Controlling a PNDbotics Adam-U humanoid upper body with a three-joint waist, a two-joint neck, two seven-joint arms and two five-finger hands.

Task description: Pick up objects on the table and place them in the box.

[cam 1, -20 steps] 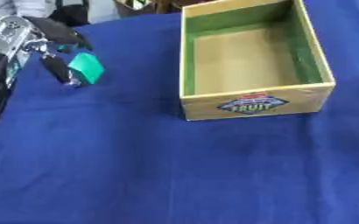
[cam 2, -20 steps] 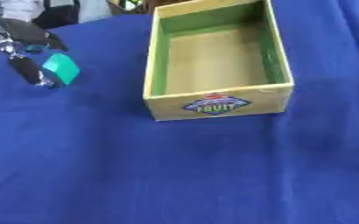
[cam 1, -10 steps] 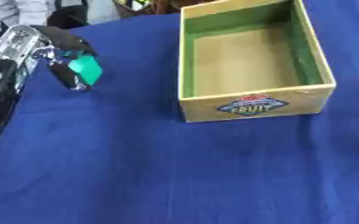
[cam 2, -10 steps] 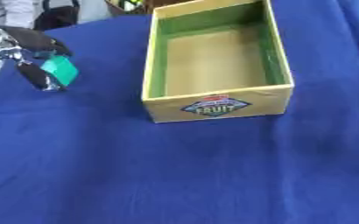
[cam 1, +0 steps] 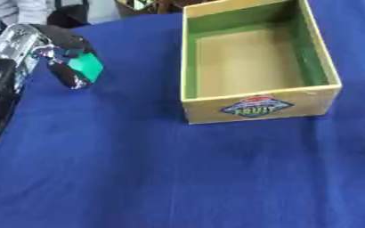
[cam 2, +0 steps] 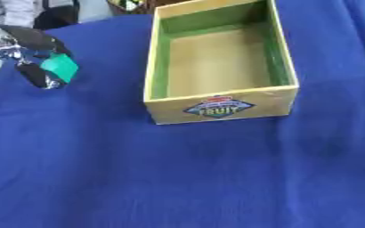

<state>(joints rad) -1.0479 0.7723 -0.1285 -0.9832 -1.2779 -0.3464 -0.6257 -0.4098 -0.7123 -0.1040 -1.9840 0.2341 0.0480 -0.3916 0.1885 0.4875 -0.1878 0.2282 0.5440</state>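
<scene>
While the left robot hand pinches a small green block over the blue-clothed counter, well left of the empty yellow wooden box, it could slip mid-carry.

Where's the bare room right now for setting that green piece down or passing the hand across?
The box is empty inside, so its whole floor is free. The blue cloth lies bare in front of the box and in the strip between the box and the left hand. The only busy spot is far left, where that hand pinches the green object.
</scene>
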